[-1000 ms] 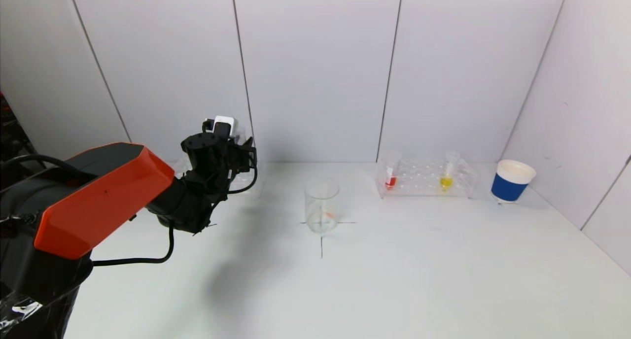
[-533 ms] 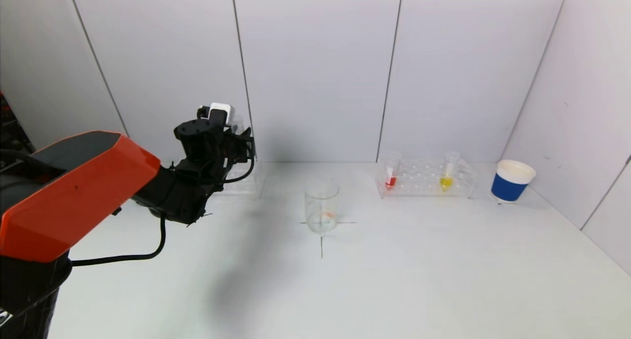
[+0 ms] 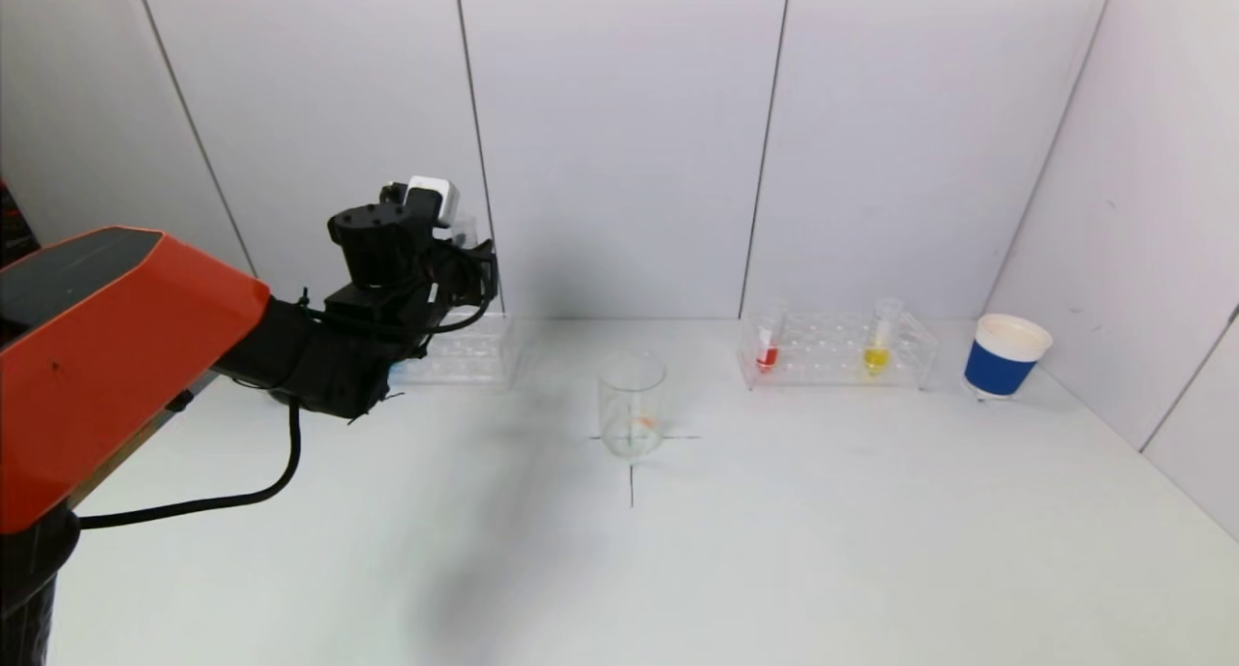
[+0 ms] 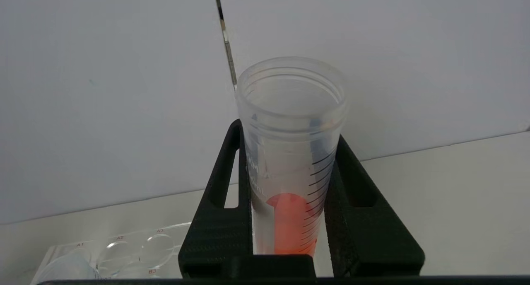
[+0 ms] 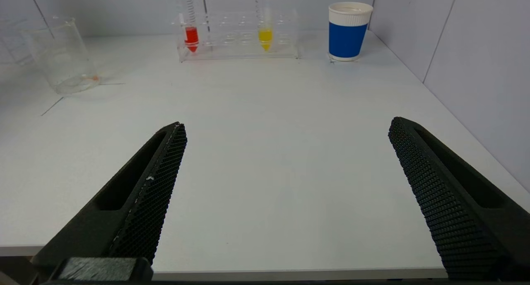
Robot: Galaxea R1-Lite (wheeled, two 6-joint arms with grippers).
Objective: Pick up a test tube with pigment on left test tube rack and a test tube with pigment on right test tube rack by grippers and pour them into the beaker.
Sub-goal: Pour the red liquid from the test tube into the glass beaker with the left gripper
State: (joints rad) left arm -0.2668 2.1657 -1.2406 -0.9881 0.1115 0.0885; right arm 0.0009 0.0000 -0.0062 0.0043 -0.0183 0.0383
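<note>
My left gripper (image 4: 288, 132) is shut on a clear graduated test tube (image 4: 290, 160) with orange-red pigment in its bottom. It holds the tube upright above the left test tube rack (image 3: 467, 352), near the back wall. The tube's rim (image 3: 466, 228) just shows past the wrist. The glass beaker (image 3: 631, 405) stands at the table's middle on a cross mark, with a faint orange trace inside. The right test tube rack (image 3: 838, 352) holds a red-pigment tube (image 3: 768, 348) and a yellow-pigment tube (image 3: 877, 347). My right gripper (image 5: 288, 124) hangs open over the table's front edge, holding nothing.
A blue paper cup (image 3: 1005, 356) with a white rim stands right of the right rack, near the side wall. White wall panels close the back and the right side. A black cable hangs under my left arm.
My left arm has risen and drawn slightly left, lifting the tube higher above the left rack. Nothing else has moved.
</note>
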